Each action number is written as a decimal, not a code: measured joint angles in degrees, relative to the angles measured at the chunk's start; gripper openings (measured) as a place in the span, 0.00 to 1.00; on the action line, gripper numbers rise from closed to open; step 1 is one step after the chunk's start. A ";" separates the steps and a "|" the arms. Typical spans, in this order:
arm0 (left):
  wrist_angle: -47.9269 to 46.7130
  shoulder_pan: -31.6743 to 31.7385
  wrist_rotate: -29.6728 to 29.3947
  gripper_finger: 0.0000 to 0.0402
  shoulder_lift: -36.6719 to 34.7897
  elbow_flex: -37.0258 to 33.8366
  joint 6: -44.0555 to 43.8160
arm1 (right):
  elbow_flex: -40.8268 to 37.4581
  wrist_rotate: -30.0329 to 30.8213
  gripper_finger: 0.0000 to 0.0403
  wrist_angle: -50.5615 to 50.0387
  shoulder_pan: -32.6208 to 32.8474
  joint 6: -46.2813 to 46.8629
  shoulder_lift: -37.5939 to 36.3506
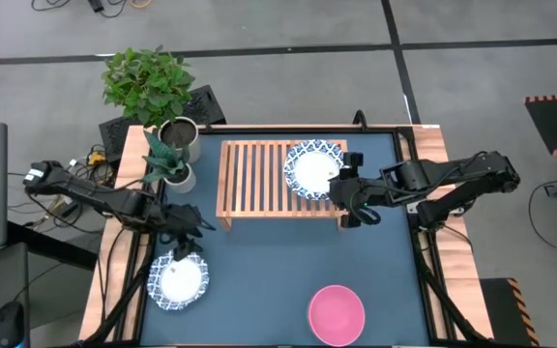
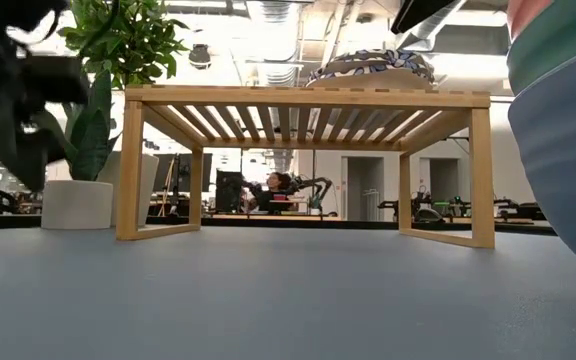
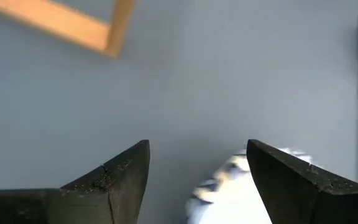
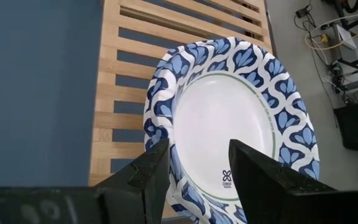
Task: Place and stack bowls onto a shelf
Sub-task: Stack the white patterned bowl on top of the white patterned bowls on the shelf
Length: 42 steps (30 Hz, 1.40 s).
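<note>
A white bowl with a blue patterned rim [image 1: 314,171] sits on the right end of the light-wood slatted shelf [image 1: 259,179]; it also shows in the right wrist view [image 4: 229,112]. My right gripper [image 1: 349,198] is open at the bowl's near-right rim [image 4: 185,168], with one finger outside the rim and one over the inside. A second white-and-blue bowl [image 1: 177,280] rests on the table at the near left. My left gripper [image 1: 188,242] is open just above its far rim [image 3: 229,177]. A pink bowl [image 1: 337,314] stands near the front edge.
Two potted plants [image 1: 174,145] stand at the shelf's left end. In the low view the pink bowl's side [image 2: 568,130] shows blue and green walls under it, stacked. The shelf's left half is bare slats [image 1: 249,164]. There is open tabletop [image 1: 278,261] between shelf and front edge.
</note>
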 joint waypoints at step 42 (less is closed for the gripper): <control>-27.10 -9.48 -2.34 0.55 24.02 16.66 4.04 | -0.02 -0.12 0.47 0.02 0.02 2.70 0.00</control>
